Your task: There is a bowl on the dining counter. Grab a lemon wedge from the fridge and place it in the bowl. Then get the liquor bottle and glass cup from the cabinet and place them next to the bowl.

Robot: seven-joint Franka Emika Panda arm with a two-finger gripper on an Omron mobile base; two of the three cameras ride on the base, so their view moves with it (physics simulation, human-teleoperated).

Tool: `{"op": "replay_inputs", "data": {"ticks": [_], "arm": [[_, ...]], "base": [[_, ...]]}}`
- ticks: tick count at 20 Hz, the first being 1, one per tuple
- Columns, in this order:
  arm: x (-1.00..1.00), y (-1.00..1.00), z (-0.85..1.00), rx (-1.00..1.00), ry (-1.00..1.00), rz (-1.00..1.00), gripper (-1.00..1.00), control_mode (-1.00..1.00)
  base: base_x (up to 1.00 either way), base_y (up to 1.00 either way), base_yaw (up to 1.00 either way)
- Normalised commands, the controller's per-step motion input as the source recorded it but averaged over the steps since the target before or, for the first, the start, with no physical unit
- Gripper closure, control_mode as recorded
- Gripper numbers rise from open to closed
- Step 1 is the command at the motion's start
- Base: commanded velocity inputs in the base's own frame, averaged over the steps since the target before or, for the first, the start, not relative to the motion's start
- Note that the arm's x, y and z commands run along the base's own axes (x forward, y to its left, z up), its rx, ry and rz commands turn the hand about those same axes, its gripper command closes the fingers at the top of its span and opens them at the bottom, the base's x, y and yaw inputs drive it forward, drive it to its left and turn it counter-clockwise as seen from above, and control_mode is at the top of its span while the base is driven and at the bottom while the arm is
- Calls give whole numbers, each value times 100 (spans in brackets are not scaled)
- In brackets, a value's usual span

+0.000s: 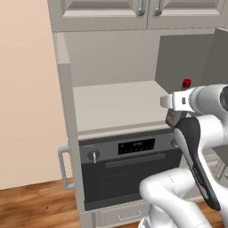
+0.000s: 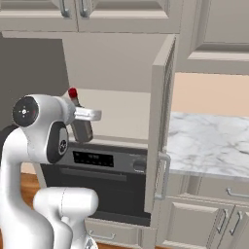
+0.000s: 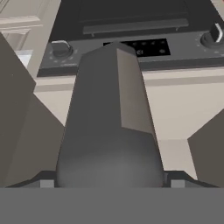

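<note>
The liquor bottle (image 3: 111,127) sits squarely between the gripper (image 3: 109,178) fingers, its dark grey-brown body running away from the hand camera toward the oven (image 3: 131,39) front. In the hand view the two finger tips (image 3: 47,180) press in at either side of the bottle's wide body, so the jaws stand spread wide and closed on it. From the left base view the bottle (image 1: 178,113) shows just beyond the white wrist, its red cap (image 1: 186,83) rising above the gripper (image 1: 174,116) and its lower part showing below the hand. In the right base view the bottle (image 2: 80,124) leans a little, cap (image 2: 72,92) up and to the left, with the gripper (image 2: 83,127) clamped around its middle.

Below and behind the held bottle lies the plain beige shelf (image 1: 116,104) of the open cabinet (image 1: 67,111); whether the bottle's base touches the shelf cannot be told. Under the shelf, beneath the gripper, is the black oven (image 1: 129,171) with its display and knobs. To the gripper's right, in the right base view, the cabinet door (image 2: 163,121) stands open, and beyond it is a marble counter (image 2: 209,141).
</note>
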Motion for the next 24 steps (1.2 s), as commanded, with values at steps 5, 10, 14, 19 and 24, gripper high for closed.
{"op": "replay_inputs", "data": {"ticks": [5,10,14,19,24], "arm": [[-10,5,0,0,0,0,100,100],[0,0,0,0,0,0,100,100],[0,0,0,0,0,0,100,100],[0,0,0,0,0,0,100,100],[0,0,0,0,0,0,100,100]], "base": [[-3,0,0],[-24,0,1],[-76,0,0],[-96,0,0],[-100,0,0]]}}
